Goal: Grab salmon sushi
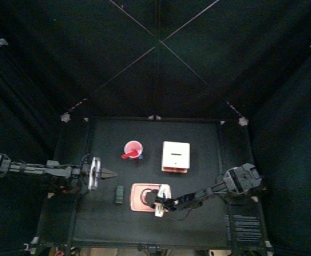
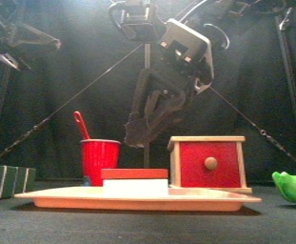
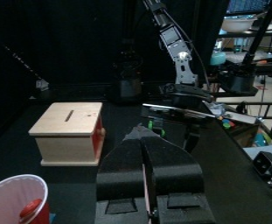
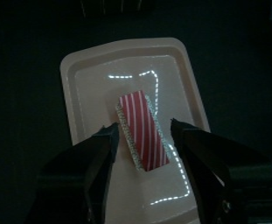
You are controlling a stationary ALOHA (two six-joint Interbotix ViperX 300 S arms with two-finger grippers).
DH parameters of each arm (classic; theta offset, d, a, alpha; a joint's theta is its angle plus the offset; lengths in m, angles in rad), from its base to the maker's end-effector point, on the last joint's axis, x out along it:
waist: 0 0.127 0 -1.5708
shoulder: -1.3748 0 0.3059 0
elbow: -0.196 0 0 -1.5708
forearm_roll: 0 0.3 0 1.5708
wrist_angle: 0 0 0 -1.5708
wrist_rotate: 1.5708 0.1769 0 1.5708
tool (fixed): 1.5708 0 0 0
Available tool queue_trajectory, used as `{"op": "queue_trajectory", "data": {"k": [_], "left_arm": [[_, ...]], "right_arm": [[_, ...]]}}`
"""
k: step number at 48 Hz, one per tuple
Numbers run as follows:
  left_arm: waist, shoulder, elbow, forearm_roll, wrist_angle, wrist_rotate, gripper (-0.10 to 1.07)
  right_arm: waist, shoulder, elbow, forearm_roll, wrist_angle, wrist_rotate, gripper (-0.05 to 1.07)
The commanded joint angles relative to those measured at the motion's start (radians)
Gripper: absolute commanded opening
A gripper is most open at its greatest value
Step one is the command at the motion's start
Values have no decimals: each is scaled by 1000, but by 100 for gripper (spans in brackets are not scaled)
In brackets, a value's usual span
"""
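The salmon sushi (image 4: 142,131), a pink-red striped strip on a white base, lies on a pale pink tray (image 4: 91,70) near the table's front edge. In the front view the sushi (image 2: 133,176) shows a red top over white. My right gripper (image 4: 142,133) hangs just above it, jaws open, one on each side of the piece and not touching it. In the top view the right gripper (image 1: 165,203) sits over the tray (image 1: 140,190). My left gripper (image 3: 146,136) is shut and empty, raised at the table's left (image 1: 114,177).
A red cup (image 1: 132,151) with a red stick in it and a wooden box (image 1: 178,157) with a red drawer front stand behind the tray. A green toy (image 2: 290,186) lies at the front right, a striped green thing (image 2: 4,179) at the front left.
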Motion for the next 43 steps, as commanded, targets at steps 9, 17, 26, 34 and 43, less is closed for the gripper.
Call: {"op": "queue_trajectory", "data": {"k": [9, 17, 26, 34, 43], "left_arm": [[2, 6, -11, 0, -9, 2, -3], [2, 6, -11, 0, -9, 2, -3], [2, 6, -11, 2, -9, 2, -3], [5, 6, -11, 3, -9, 3, -3], [5, 6, -11, 2, -9, 2, -3]], "right_arm": [[-34, -83, -61, 249, 2, -20, 85], [-31, -115, -66, 273, -3, -97, 85], [-37, -104, -71, 267, 0, -196, 85], [-43, -75, -72, 268, 0, -270, 85], [-43, -44, -71, 253, -6, -311, 85]]}}
